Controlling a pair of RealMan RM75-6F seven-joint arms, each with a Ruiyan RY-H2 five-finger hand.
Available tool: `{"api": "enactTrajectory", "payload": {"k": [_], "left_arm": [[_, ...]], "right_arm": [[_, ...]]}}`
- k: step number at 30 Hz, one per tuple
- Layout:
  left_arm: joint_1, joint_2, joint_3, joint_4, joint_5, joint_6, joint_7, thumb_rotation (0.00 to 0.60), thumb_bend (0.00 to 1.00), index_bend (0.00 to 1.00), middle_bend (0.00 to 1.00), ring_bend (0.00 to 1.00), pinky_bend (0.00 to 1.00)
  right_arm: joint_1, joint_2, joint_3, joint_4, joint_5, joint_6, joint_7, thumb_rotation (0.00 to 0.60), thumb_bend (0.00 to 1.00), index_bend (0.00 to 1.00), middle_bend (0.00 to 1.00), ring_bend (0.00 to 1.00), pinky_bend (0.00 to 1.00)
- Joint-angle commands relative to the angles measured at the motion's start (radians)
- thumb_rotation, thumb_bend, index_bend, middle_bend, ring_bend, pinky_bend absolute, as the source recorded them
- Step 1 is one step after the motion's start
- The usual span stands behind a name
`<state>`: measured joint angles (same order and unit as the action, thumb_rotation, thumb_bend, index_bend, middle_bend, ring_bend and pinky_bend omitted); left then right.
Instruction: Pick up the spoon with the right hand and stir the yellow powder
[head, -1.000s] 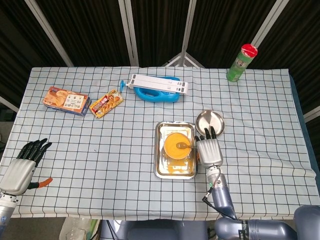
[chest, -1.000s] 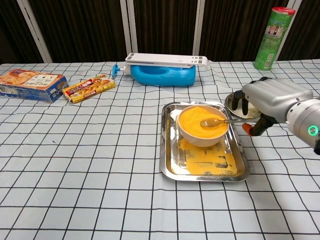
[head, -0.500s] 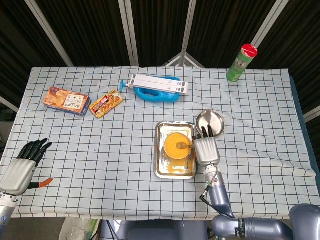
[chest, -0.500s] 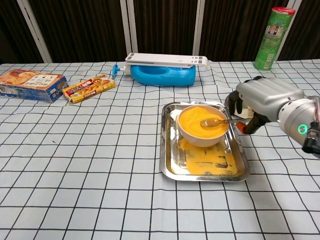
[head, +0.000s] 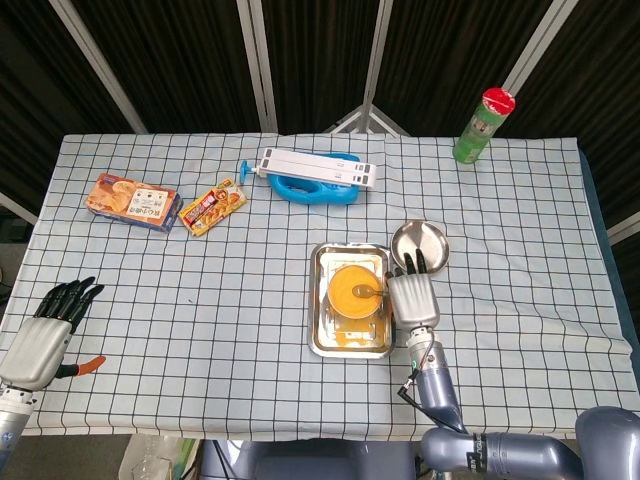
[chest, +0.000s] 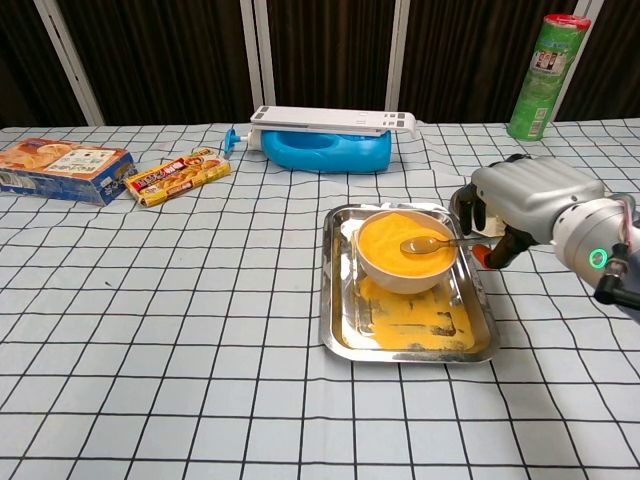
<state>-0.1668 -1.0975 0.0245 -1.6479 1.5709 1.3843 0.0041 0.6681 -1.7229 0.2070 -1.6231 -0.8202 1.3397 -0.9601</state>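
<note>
A checked-cloth bench carries a blue dispenser, snack packs and a green canister. A small steel dish is hidden behind the right hand. A white bowl of yellow powder sits in a powder-dusted steel tray. The spoon rests across the bowl, its handle reaching the right hand's fingers; a grip cannot be told. The left hand is held open, holding nothing.

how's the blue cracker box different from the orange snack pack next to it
The blue cracker box is the bigger and thicker of the two, a blue carton; the orange snack pack is slimmer and narrower, orange and yellow with red lettering. The box sits nearer the table's left edge, the pack just beside it toward the centre, angled differently. Both lie flat on the checked cloth, untouched.
</note>
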Motion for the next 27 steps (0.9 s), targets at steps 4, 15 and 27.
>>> {"api": "enactTrajectory", "payload": {"k": [4,15,27], "left_arm": [[0.000,0.000,0.000,0.000,-0.001,0.000,0.001,0.600,0.00,0.00,0.00,0.00,0.00],[0.000,0.000,0.000,-0.001,-0.001,-0.001,0.002,0.600,0.00,0.00,0.00,0.00,0.00],[-0.001,0.001,0.000,-0.002,-0.002,-0.001,0.002,0.600,0.00,0.00,0.00,0.00,0.00]], "right_arm": [[0.001,0.000,0.001,0.000,0.001,0.002,0.000,0.600,0.48,0.48,0.42,0.13,0.00],[0.001,-0.003,-0.001,0.006,-0.002,0.005,0.004,0.600,0.48,0.53,0.46,0.16,0.00],[0.002,-0.006,-0.006,0.009,-0.007,0.006,0.006,0.600,0.48,0.58,0.49,0.18,0.00]]}}
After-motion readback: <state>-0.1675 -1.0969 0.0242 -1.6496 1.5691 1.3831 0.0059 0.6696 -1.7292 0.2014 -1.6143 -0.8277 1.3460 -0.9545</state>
